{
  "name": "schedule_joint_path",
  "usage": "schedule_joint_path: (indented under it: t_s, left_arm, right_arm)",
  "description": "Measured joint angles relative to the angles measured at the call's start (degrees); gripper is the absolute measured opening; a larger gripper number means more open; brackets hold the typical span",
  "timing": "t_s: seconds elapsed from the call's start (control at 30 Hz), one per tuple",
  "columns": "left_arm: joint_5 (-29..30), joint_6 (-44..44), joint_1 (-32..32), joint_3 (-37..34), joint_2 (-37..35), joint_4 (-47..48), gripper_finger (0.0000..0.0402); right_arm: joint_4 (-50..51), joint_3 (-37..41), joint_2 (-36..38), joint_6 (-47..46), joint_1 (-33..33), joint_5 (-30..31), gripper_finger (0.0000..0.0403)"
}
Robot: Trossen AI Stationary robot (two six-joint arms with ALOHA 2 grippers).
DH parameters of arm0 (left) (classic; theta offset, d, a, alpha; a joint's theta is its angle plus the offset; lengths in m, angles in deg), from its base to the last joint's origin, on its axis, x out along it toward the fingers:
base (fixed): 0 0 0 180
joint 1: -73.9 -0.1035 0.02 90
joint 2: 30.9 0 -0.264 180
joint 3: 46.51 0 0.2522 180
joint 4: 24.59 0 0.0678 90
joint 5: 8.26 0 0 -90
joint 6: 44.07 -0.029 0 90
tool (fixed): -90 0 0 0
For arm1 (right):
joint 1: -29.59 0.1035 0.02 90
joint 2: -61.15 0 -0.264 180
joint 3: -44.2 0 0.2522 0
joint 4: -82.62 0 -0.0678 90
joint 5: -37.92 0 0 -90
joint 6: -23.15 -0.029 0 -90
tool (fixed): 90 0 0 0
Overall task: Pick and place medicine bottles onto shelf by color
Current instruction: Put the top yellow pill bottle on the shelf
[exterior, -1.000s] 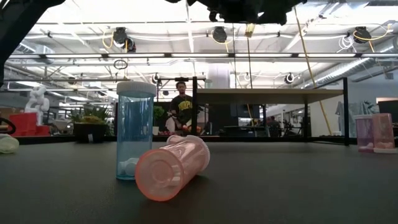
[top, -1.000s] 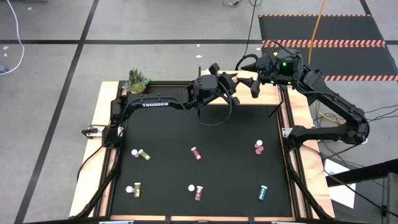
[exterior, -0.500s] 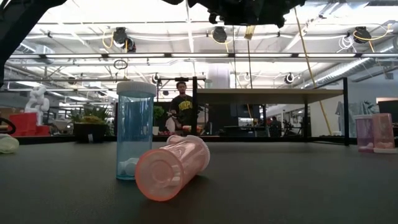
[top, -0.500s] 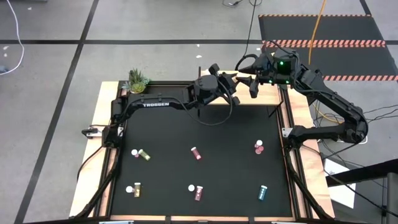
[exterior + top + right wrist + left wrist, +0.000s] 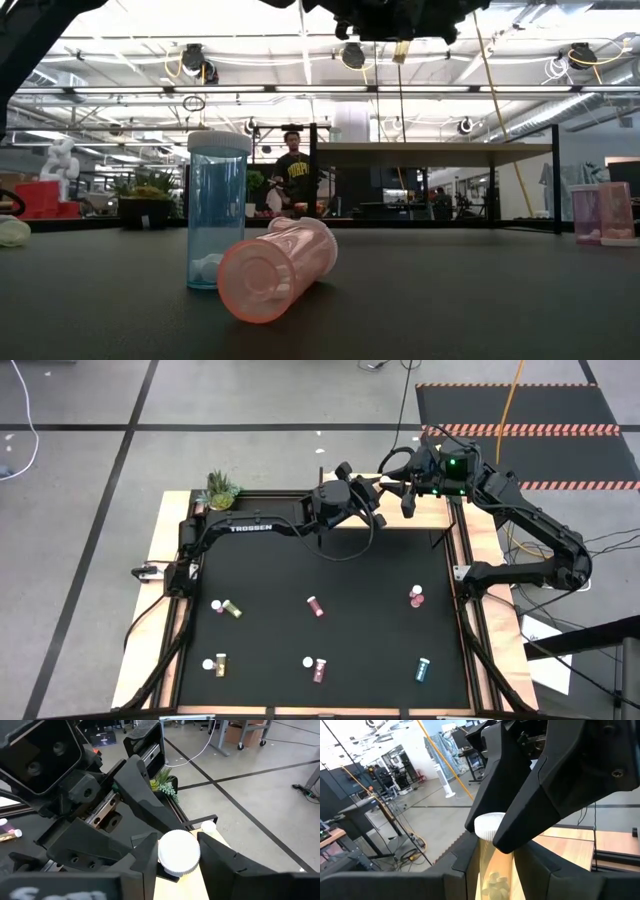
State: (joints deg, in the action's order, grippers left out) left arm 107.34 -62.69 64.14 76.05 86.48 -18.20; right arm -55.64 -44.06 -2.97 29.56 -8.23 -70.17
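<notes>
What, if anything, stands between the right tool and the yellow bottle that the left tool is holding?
Nothing visible does. The left tool grips the yellow bottle by its body, and the right tool is right at the bottle's white cap, with no other object between them.

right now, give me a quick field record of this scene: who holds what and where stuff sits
left claw: raised at the table's far edge, shut on the yellow bottle
right claw: meeting the left one, at that bottle's white cap
shelf: at the far side, below the claws
teal bottle: upright on the black tabletop
pink bottle: lying on its side beside the teal one
potted plant: far left corner
</notes>
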Motion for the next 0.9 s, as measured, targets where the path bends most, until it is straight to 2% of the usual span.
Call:
schedule_joint_path:
  t_s: [0.1,0.23,0.4,0.53,0.67,0.9]
  left_arm:
    - [0.05,2.0,-0.16,0.17,-0.15,1.22,0.0142]
    - [-0.05,7.6,-0.75,0.28,-0.46,7.03,0.021]
    - [-0.03,10.41,-1.16,0.24,-1.33,20.92,0.0298]
    - [0.96,12.81,-0.97,0.21,-5.63,33.27,0.0343]
    - [3.63,18.7,-1.95,0.26,-11.42,43.76,0.035]
    - [4.66,28.27,-5.92,0.27,-19.1,54.17,0.0314]
  right_arm:
    - [-1.12,0.06,-0.26,0.05,0.0,0.05,0.0118]
    - [-1.89,0.17,-2.11,-0.79,-0.25,0.06,0.0116]
    - [-3.74,0.2,-5.79,0.3,-0.92,0.25,0.0116]
    - [-6.55,0.2,-9.82,1.26,-1.99,0.37,0.0116]
    - [-8.99,0.13,-14.78,3.32,-2.7,1.95,0.0116]
    - [-12.34,0.13,-21.88,6.3,-3.23,3.37,0.0116]
